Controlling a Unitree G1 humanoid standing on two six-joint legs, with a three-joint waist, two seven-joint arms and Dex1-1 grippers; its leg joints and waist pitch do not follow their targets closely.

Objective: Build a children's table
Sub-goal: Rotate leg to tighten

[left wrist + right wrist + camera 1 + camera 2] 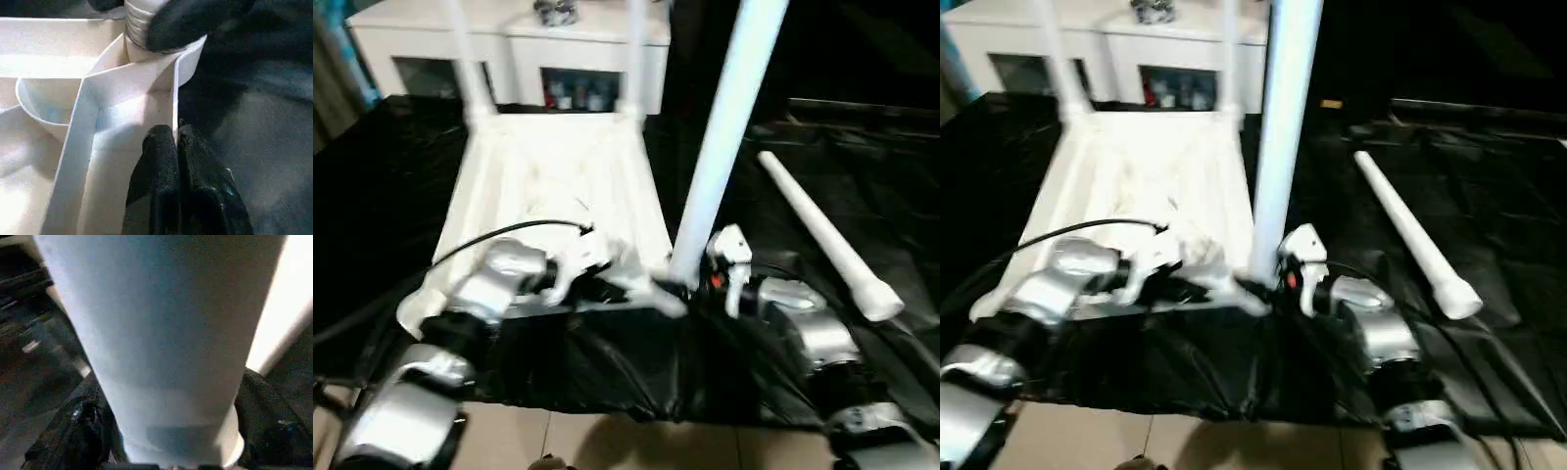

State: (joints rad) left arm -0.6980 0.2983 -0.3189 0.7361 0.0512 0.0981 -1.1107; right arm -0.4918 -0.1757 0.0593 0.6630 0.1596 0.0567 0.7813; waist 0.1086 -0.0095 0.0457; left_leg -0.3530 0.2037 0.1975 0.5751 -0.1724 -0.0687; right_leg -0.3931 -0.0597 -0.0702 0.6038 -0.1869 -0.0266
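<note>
Two grippers on the upturned white plastic ribbed tabletop [558, 186]

We pinch its rim with our left gripper [175, 142]; our right gripper [166, 450] clasps a white tubular leg [724, 137] at 5 o'clock; no writing legible.

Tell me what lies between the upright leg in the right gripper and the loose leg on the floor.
Bare black sheeting separates the held leg from the loose leg, as the left eye view shows.

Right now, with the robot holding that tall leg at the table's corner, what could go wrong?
The tall leg leans instead of standing straight, so it might jam in the corner socket or tip over if the right hand lets go. The left hand only pinches the tabletop's thin rim, so the tabletop could slide on the shiny black sheet. The loose leg nearby could roll.
</note>
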